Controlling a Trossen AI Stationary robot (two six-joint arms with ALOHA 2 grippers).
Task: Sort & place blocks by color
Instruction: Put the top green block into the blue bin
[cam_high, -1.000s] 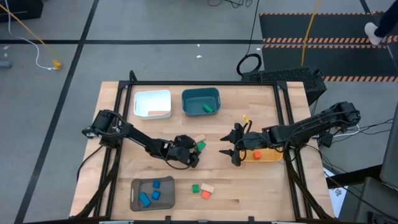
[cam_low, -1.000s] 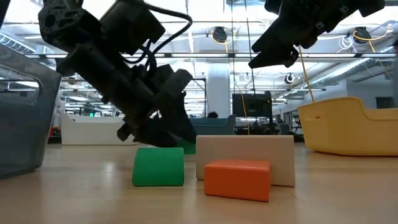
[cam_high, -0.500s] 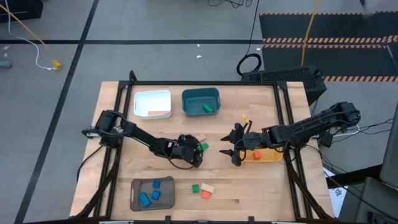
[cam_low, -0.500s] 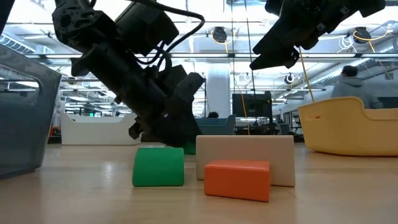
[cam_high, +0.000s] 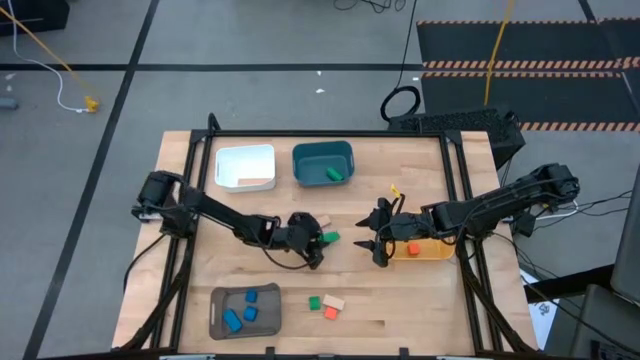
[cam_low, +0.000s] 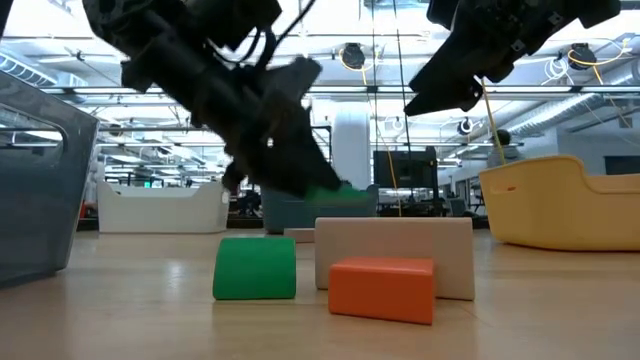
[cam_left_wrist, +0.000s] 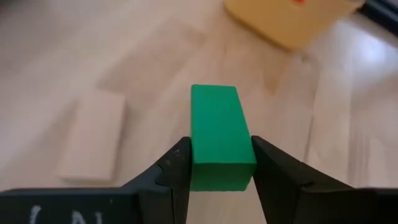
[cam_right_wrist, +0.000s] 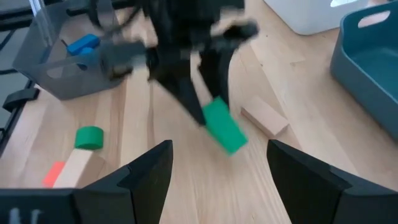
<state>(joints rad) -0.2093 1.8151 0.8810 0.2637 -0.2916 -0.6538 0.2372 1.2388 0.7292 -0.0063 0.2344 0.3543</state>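
Along the far edge of the table (cam_high: 420, 300) stood a white bin (cam_high: 245, 167) with a tan block (cam_high: 257, 183) inside and, just beside it, a teal bin (cam_high: 322, 163) holding a green block (cam_high: 334, 174). At the near left, a grey bin (cam_high: 243, 311) contained three blue blocks (cam_high: 240, 309). On the right side sat a yellow bin (cam_high: 427, 249) with a red-orange block (cam_high: 412, 248) in it.

Near the table's middle, the left gripper (cam_high: 318, 240) was clamped on a green brick (cam_left_wrist: 219, 144), held lifted clear of the tabletop; a tan brick (cam_high: 322, 223) lay just beyond it on the wood. The right gripper (cam_high: 368, 245) hung over the near-left edge of the yellow bin, its fingers spread and holding nothing.

Toward the near edge, a small cluster remained loose on the table: a green rounded block (cam_low: 255, 268), a red-orange brick (cam_low: 382, 290) and a tan plank (cam_low: 395, 256), close together between the grey bin and the yellow one.
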